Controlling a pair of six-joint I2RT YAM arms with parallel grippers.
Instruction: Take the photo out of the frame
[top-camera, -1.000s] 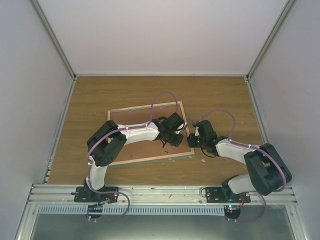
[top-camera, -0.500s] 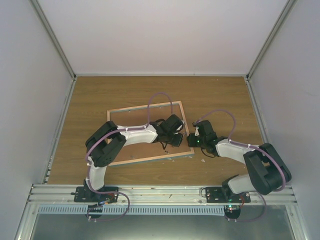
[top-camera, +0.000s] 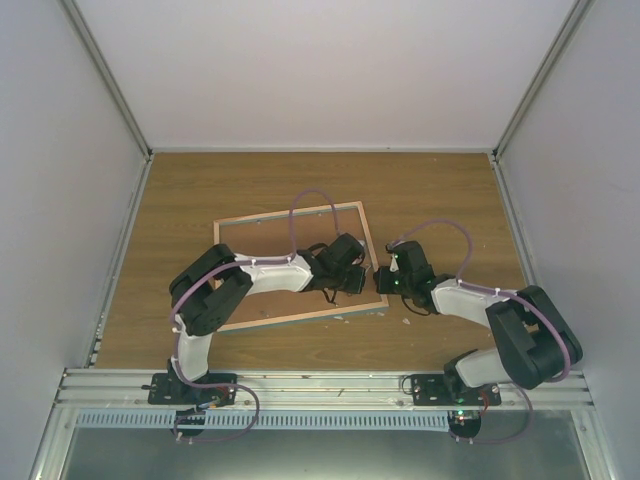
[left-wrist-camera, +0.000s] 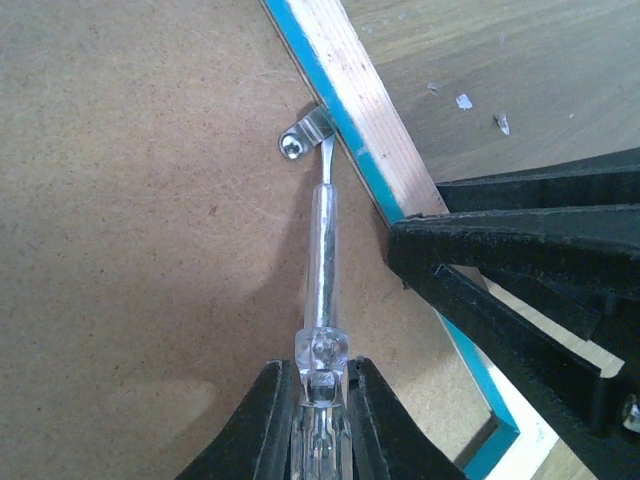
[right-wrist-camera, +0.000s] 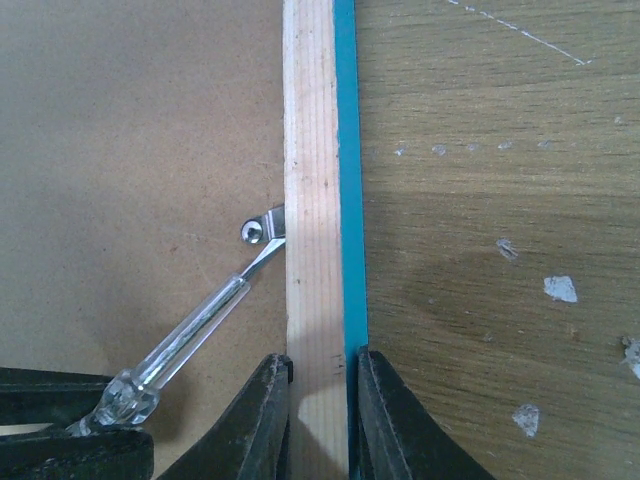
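Frame (top-camera: 285, 212) lies back-up on the desk (top-camera: 440, 190) in the top view. The left claw (top-camera: 347, 283) and right claw (top-camera: 380, 284) are both at the frame's right edge. The photo hides under the brown back board (top-camera: 250, 238), so I cannot see it.

Left wrist view: the left claw is squeezed tight on a clear screwdriver (left-wrist-camera: 322, 250). Its tip touches a little metal tab (left-wrist-camera: 305, 135) beside the frame's edge.

Right wrist view: the right claw, nearly closed, pinches the frame's wood edge. The frame looks stiff and light. The photo is likely thin and bendy, so hold it softly by one side.
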